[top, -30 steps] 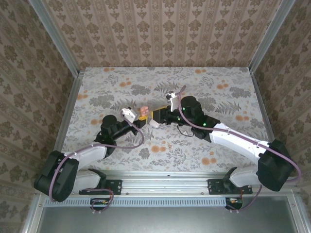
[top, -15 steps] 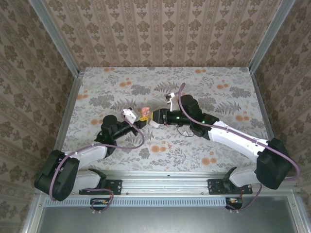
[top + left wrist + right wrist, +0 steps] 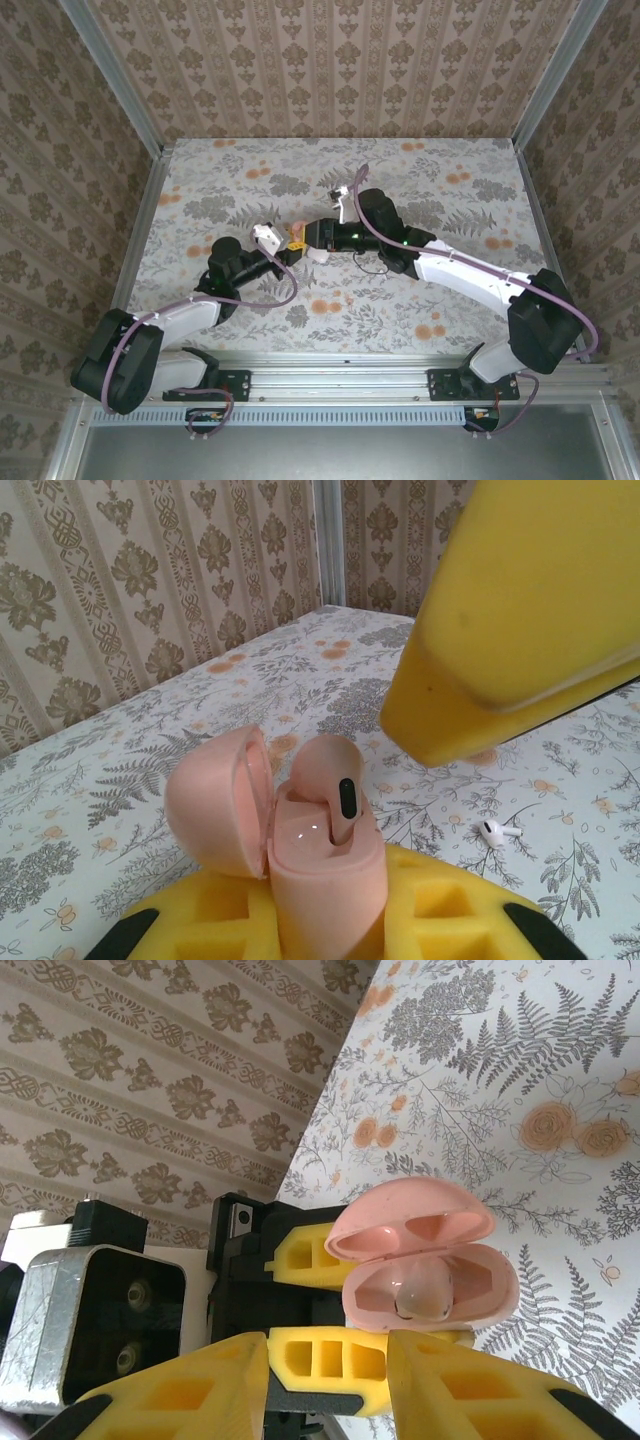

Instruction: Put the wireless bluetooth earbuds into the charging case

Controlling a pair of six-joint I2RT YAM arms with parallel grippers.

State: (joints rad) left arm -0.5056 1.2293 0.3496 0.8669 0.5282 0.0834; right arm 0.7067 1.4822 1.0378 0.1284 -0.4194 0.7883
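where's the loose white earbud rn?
Left wrist view: the white earbud lies on the table, right of the open pink case the left fingers hold.

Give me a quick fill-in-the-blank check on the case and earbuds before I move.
The case held by the left gripper has its lid ___. A pink earbud sits inside the ___. A white earbud lies loose on the ___. The right gripper holds ___.
Missing words: open; case; table; nothing.
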